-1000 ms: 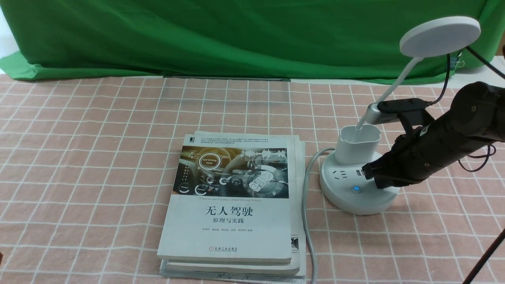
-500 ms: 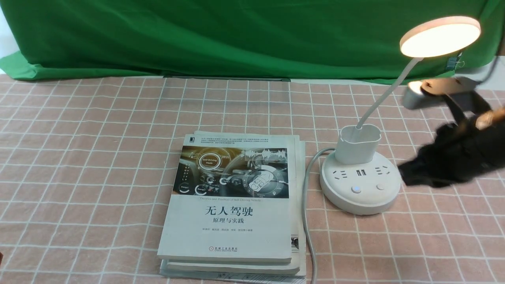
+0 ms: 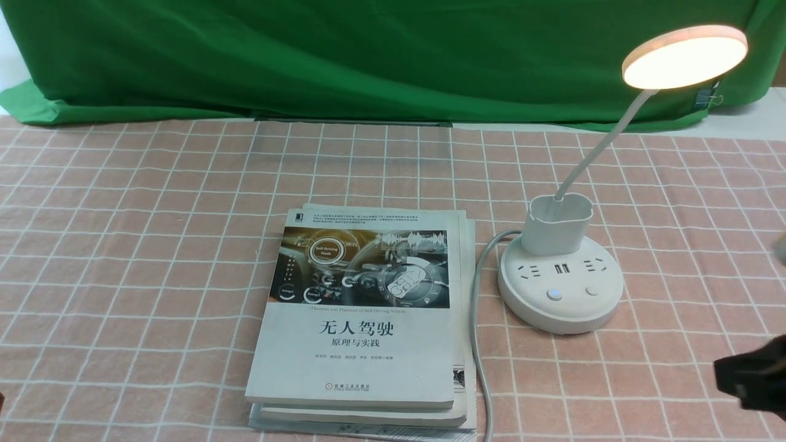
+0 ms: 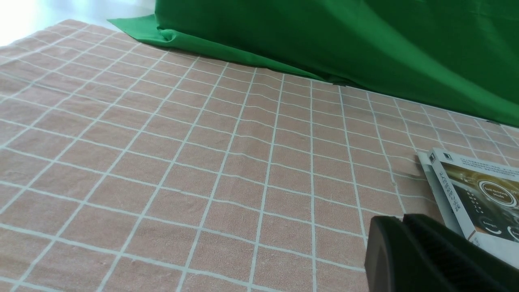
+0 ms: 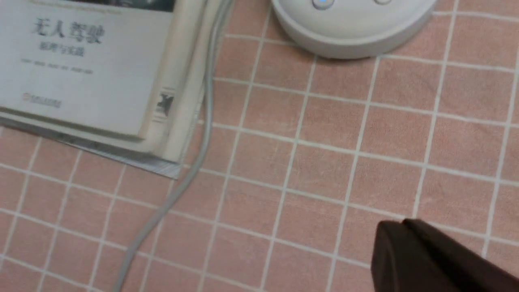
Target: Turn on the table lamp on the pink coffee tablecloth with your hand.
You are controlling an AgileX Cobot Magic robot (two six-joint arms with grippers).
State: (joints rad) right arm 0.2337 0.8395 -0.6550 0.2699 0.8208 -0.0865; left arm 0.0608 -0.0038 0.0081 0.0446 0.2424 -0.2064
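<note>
Table lamp (image 3: 557, 230) glowing, ahead and left of my right gripper (image 5: 401, 228), well apart; jaws closed on nothing.

The left claw (image 4: 402, 222) and right claw (image 5: 403, 225) are matte black.

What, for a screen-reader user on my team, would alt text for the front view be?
A white table lamp with a round disc head glows at the right of a salmon-pink grid tablecloth, beside stacked grey-white books. The dark, blurred right gripper sits at the lower right edge, apart from it.
</note>
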